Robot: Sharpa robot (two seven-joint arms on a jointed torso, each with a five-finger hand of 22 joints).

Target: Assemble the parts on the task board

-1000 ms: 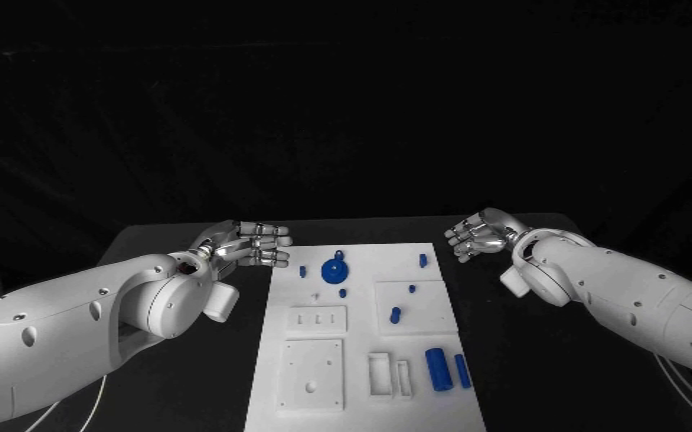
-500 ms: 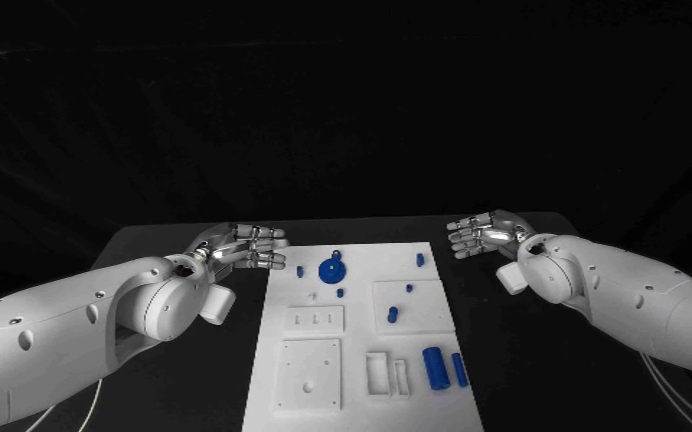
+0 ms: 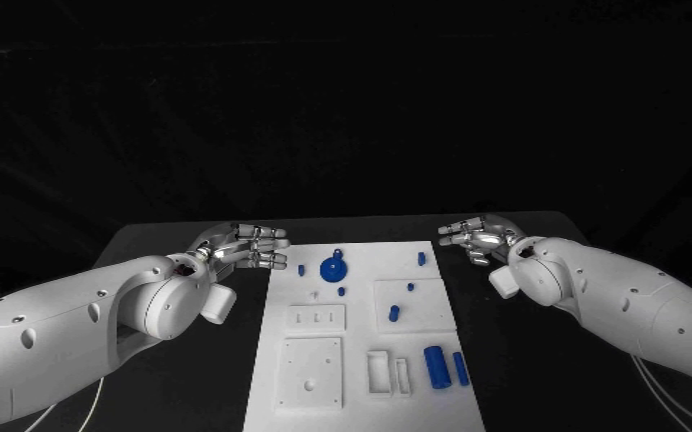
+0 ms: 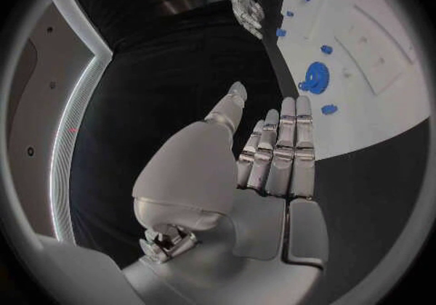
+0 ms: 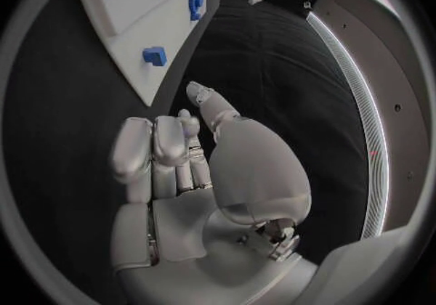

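Note:
The white task board (image 3: 361, 347) lies in the middle of the black table. On it are a round blue disc part (image 3: 335, 271), several small blue pegs such as one near the far right corner (image 3: 421, 260), and two blue cylinders (image 3: 437, 368) at the near right. My left hand (image 3: 248, 244) hovers off the board's far left corner, fingers straight and side by side (image 4: 282, 145), holding nothing. My right hand (image 3: 476, 235) hovers off the far right corner, fingers loosely bent (image 5: 168, 152), thumb apart, empty. The board's corner (image 5: 136, 22) lies ahead of the right hand.
White raised blocks stand on the board: a plate (image 3: 313, 372) at the near left and a slotted holder (image 3: 389, 374) beside the cylinders. Bare black table (image 3: 188, 392) flanks the board on both sides.
My right hand has risen a little near the board's far right corner, fingers turned more downward. The left hand has barely moved.

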